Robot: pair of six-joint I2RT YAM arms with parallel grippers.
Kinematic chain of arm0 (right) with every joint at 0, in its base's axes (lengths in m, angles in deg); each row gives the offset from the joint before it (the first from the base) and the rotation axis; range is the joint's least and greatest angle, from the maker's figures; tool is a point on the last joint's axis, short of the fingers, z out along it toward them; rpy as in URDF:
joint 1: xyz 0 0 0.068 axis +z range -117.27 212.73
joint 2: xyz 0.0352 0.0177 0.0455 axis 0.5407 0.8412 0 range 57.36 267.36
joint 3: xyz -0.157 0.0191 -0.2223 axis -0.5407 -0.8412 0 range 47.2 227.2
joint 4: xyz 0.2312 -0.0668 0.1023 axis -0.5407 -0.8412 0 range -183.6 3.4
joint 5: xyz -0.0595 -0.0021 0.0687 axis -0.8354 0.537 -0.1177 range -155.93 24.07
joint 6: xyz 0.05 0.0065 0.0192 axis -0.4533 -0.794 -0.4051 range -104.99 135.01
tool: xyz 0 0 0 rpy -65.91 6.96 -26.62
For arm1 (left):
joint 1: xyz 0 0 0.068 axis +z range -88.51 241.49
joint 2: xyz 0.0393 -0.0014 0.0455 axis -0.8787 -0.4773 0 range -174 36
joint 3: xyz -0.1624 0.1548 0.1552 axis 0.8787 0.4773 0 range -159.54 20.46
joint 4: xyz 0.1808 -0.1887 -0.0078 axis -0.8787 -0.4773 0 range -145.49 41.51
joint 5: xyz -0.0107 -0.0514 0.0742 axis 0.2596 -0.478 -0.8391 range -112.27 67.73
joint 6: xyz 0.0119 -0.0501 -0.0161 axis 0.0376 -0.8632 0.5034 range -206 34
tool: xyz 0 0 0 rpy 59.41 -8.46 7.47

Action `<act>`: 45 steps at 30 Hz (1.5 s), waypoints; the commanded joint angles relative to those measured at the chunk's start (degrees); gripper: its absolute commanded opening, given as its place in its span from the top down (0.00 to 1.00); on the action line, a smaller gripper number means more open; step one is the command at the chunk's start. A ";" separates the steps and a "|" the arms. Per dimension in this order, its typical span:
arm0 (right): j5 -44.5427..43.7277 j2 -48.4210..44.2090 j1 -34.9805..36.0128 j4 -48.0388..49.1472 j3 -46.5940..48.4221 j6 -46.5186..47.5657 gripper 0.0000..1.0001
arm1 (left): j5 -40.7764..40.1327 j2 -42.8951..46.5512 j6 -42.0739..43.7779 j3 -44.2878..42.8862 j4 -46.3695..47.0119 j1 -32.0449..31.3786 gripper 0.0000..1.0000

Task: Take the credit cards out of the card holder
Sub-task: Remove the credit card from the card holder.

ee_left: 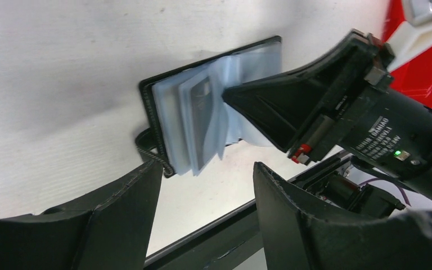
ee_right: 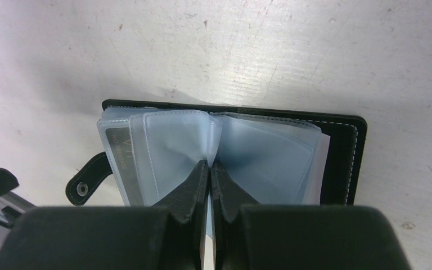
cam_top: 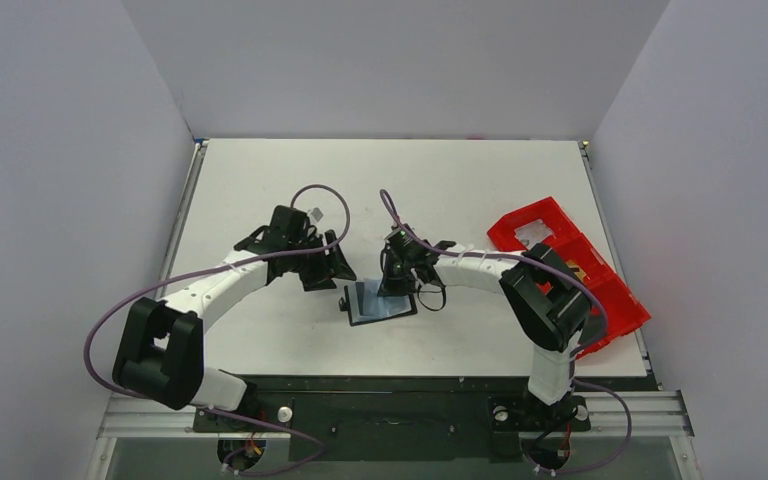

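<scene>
Card holder (cam_top: 380, 302) open flat on table (cam_top: 260, 180). Right gripper (ee_right: 209, 164) above its spine, jaws together, pinching clear sleeve (ee_right: 174, 140). Left gripper (ee_left: 207, 169) beside its tab (ee_right: 87, 180), jaws apart, empty. Sleeves likely floppy, slick; dark card (ee_right: 118, 152) stiff, light: grip exposed edge.

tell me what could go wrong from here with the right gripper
The right gripper is shut at the fold of the plastic sleeves, not clearly on any card; pulling may lift the whole card holder or tear a sleeve.
The left gripper hangs open beside the holder, not pinning it, so it could slide.
</scene>
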 commanded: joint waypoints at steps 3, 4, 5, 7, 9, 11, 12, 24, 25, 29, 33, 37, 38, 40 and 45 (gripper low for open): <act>1.64 3.32 -0.77 4.36 -4.05 -0.95 1.00 | -0.29 -2.84 0.07 -5.62 0.70 -4.28 0.43; 1.74 3.37 -0.88 4.54 -4.16 -1.01 1.00 | -0.42 -3.26 -0.07 -5.88 0.70 -4.71 0.43; 1.93 3.34 -1.04 4.72 -4.35 -0.99 1.00 | -0.49 -4.05 -0.17 -6.32 1.01 -5.40 0.44; 2.13 3.20 -1.40 5.05 -4.76 -1.05 1.00 | -0.62 -5.25 -0.52 -6.60 1.96 -6.04 0.47; 2.25 3.01 -1.61 5.38 -5.23 -1.06 1.00 | -0.45 -6.53 -0.74 -6.54 2.94 -6.19 0.50; 2.40 2.86 -1.78 5.67 -5.61 -1.06 1.00 | -0.40 -7.64 -0.74 -6.35 4.13 -6.26 0.52; 2.43 2.80 -1.84 5.68 -5.69 -1.06 1.00 | -0.39 -8.00 -0.73 -6.26 4.57 -6.27 0.54; 2.78 2.96 -2.01 6.77 -6.72 -1.24 1.00 | -0.10 -14.81 -0.89 -6.98 8.26 -6.88 0.67; 2.80 3.00 -2.02 6.80 -6.73 -1.24 1.00 | -0.24 -15.05 -0.88 -7.04 8.30 -6.93 0.67; 2.90 2.97 -2.07 6.75 -6.80 -1.16 1.00 | -0.54 -16.53 -0.96 -7.25 8.96 -7.25 0.68; 2.78 2.76 -2.18 6.75 -6.79 -1.07 1.00 | -0.60 -17.78 -1.22 -7.38 9.36 -7.72 0.71; 2.83 2.28 -2.44 6.75 -6.65 -1.06 1.00 | -1.13 -18.38 -1.32 -7.49 9.46 -7.98 0.75; 2.95 2.22 -2.50 6.79 -6.54 -1.11 1.00 | -1.05 -18.61 -1.39 -7.56 9.57 -8.02 0.76; 2.94 1.99 -2.59 6.75 -6.38 -0.99 1.00 | -0.78 -18.85 -1.41 -7.77 9.66 -8.17 0.80; 3.01 0.66 -2.89 6.66 -6.04 -1.00 1.00 | -0.69 -19.11 -1.55 -8.35 9.71 -8.54 0.86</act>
